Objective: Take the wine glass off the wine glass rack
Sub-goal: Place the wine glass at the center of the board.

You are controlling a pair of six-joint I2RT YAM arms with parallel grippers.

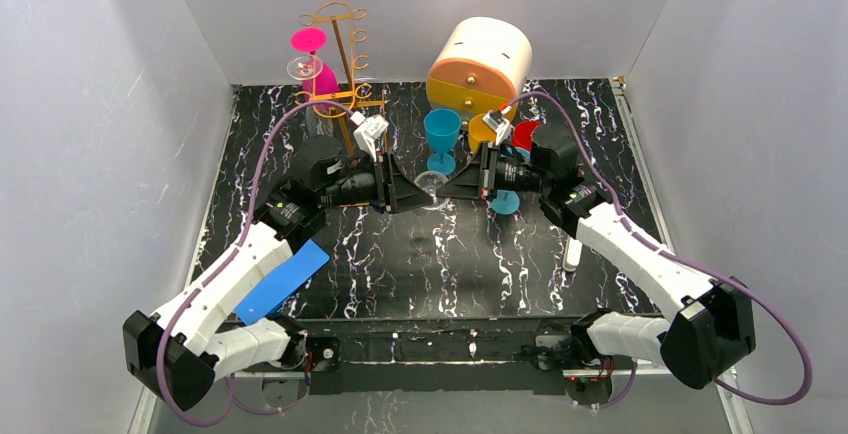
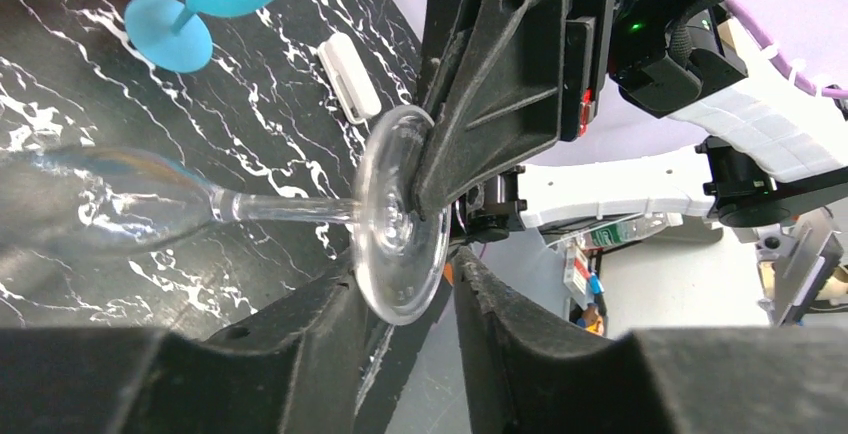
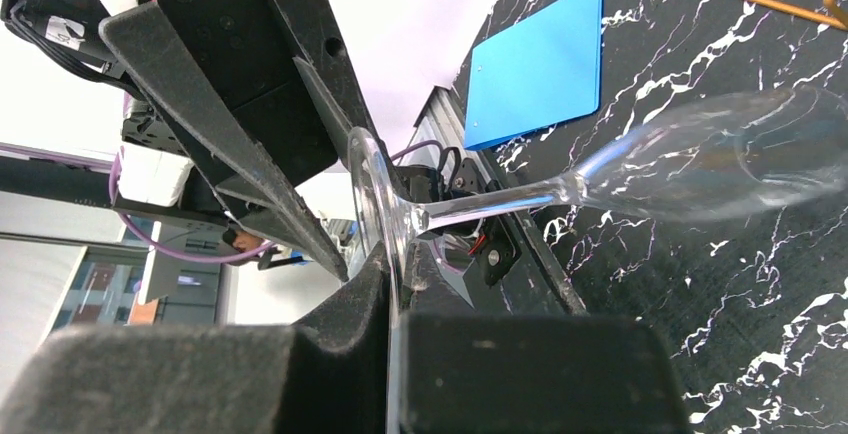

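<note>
Glass [image 2: 280, 208] off rack [image 1: 345, 64], held upside down above mid counter [image 1: 450, 274]; rack well apart at far left.

Right pincer [image 3: 395, 279] clamped on foot rim only. Left pincer [image 2: 408, 284] apart, fingers set either side of same foot; contact cannot be told.

Risks judged:
- Thin smooth rim pinched edge-on, bowl hanging below: glass may be pivoted in grip, slipped loose, dropped on counter.
- Foot may be clipped and knocked free if left fingers are drawn away askew.
- Blue goblet [image 1: 441, 134] near on far side: may be toppled by wide swing.
</note>
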